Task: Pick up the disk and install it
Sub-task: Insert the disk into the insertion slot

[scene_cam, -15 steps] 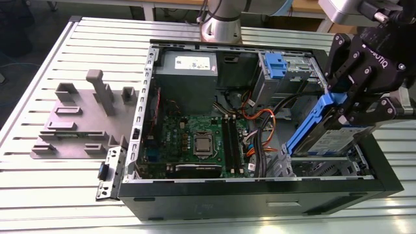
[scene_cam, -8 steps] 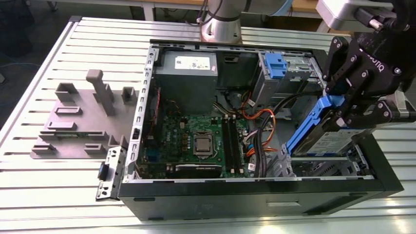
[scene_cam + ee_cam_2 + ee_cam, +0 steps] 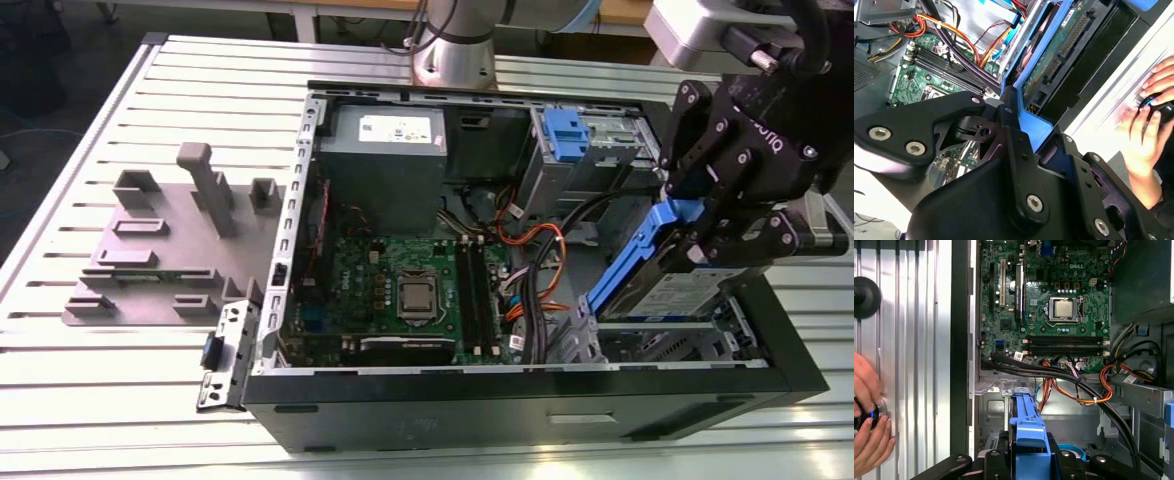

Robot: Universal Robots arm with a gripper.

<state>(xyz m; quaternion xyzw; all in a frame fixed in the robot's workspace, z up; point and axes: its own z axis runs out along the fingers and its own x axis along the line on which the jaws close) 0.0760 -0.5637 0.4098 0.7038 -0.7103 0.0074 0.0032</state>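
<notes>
Gripper [image 3: 711,248] is clamped on the disk [image 3: 674,290], jaws pinching the blue carrier frame at its upper end. In the second wrist view the fingers [image 3: 1014,150] sit tight against that blue edge. So pick-up looks done, imo.

Install isn't done. In the exterior view the disk hangs tilted at abt 4 o'clock of the open PC case [image 3: 534,400]. Its lower end dips toward the drive bay [image 3: 654,345] and its upper end stands well above the case rim. Not seated yet, as far as I can judge. Can't tell if the lower edge touches the bay metal.

Inside the case:
- The motherboard [image 3: 400,290] lies approx centre.
- The grey PSU box [image 3: 387,150] is at abt 12 o'clock.
- A blue latch [image 3: 567,135] sits at abt 1 o'clock on the upper cage.
- Orange and black cables [image 3: 527,240] run between mobo and bay, approx 3 o'clock.

Outside the case, at 9 o'clock on the tabletop [image 3: 107,400], stands a grey fixture block [image 3: 160,240]. In the second wrist view a person's hand [image 3: 1146,135] rests on a small black device [image 3: 1163,111] on the tabletop, beside the case.
</notes>
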